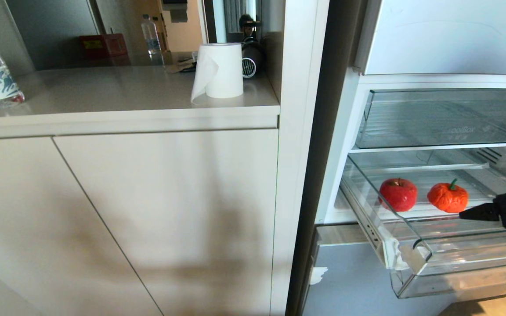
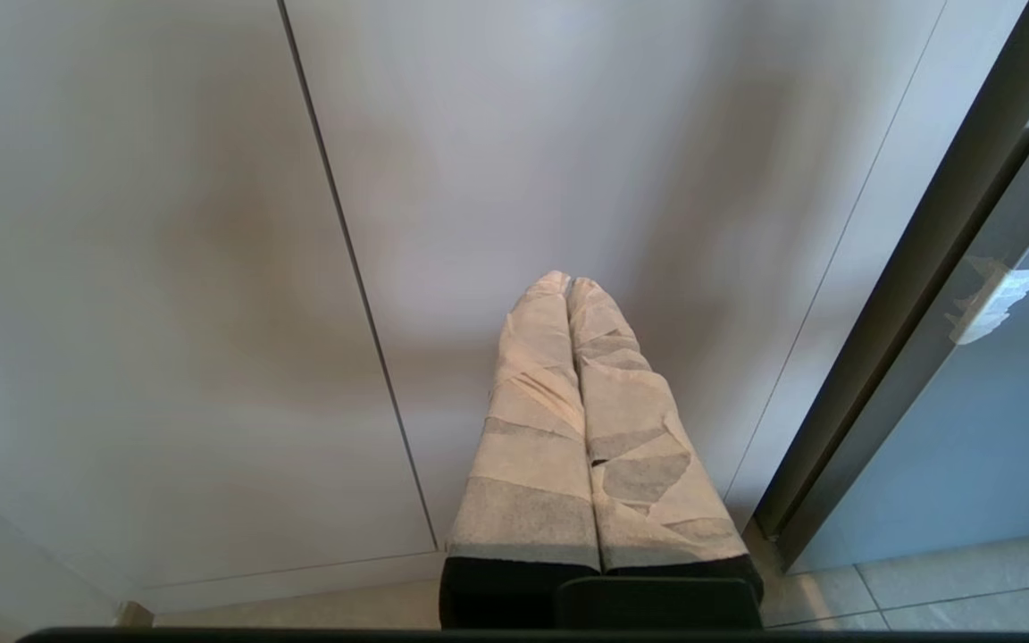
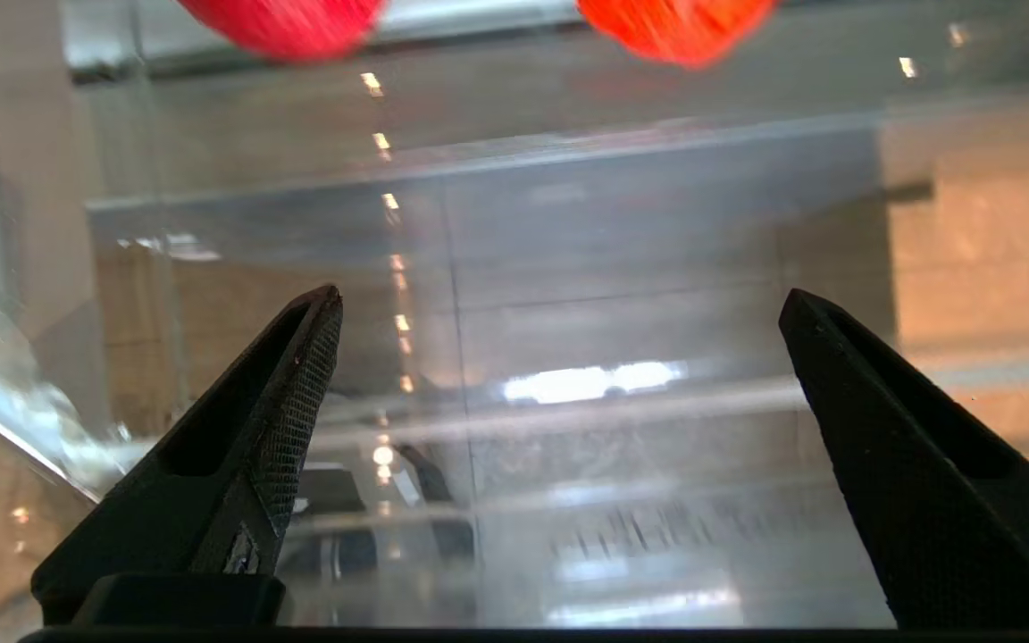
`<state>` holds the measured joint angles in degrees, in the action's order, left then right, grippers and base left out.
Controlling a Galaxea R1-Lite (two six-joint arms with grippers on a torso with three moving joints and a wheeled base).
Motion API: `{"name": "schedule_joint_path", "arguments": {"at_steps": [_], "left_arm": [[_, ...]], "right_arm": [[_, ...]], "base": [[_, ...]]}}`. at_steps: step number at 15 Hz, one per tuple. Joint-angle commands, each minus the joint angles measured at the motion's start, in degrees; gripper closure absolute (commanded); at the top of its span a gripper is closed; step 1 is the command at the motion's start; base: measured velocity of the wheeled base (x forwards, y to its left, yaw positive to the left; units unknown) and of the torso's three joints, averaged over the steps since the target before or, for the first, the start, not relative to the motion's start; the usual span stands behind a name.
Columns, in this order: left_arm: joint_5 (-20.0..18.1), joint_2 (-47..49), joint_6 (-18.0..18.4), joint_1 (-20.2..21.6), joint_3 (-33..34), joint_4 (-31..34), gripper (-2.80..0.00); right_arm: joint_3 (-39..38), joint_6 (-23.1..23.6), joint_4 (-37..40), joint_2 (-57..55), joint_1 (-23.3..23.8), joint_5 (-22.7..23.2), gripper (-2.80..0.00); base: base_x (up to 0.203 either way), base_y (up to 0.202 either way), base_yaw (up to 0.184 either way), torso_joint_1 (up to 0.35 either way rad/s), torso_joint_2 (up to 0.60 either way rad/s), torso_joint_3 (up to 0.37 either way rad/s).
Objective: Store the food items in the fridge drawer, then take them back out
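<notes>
head view catches both fruits, an apple (image 1: 398, 194) and a lumpy one (image 1: 448, 198), side by side in the pulled-out fridge drawer (image 1: 411, 252). my right pincer (image 3: 559, 308) gapes wide, empty, beside them. only the left wrist view shows my left pincer (image 2: 568, 284), pressed closed. upper bin (image 1: 444, 118) reads "coolbox".

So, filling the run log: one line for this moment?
drawer pulled out | apple, orange fruit inside | right gripper open, near fruit | left gripper shut, parked
</notes>
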<state>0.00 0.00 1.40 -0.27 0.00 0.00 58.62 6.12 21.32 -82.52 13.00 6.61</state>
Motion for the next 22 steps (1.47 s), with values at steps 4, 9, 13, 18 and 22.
{"name": "schedule_joint_path", "arguments": {"at_steps": [4,9,13,18,22], "left_arm": [[0.0,0.1,0.0,0.0,0.0,0.0,0.0],[0.0,0.1,0.0,0.0,0.0,0.0,0.0],[0.0,0.1,0.0,0.0,0.0,0.0,0.0],[0.0,0.0,0.0,0.0,0.0,0.0,0.0],[0.0,0.1,0.0,0.0,0.0,0.0,0.0]], "right_arm": [[-5.6,0.1,0.1,9.6,1.1,0.2,-2.8],[-1.4,-0.4,-1.9,3.5,-0.3,4.5,-2.8],[1.6,-1.0,-12.3,-10.8,-5.5,6.4,-2.8],[2.1,-2.0,-26.3,-21.3,-10.0,2.8,-2.8],[1.6,-2.3,-27.6,-22.7,-10.8,1.7,-2.8]], "base": [[0.0,0.0,0.0,0.0,0.0,0.0],[0.0,0.0,0.0,0.0,0.0,0.0],[0.0,0.0,0.0,0.0,0.0,0.0],[0.0,0.0,0.0,0.0,0.0,0.0],[0.0,0.0,0.0,0.0,0.0,0.0]]}}
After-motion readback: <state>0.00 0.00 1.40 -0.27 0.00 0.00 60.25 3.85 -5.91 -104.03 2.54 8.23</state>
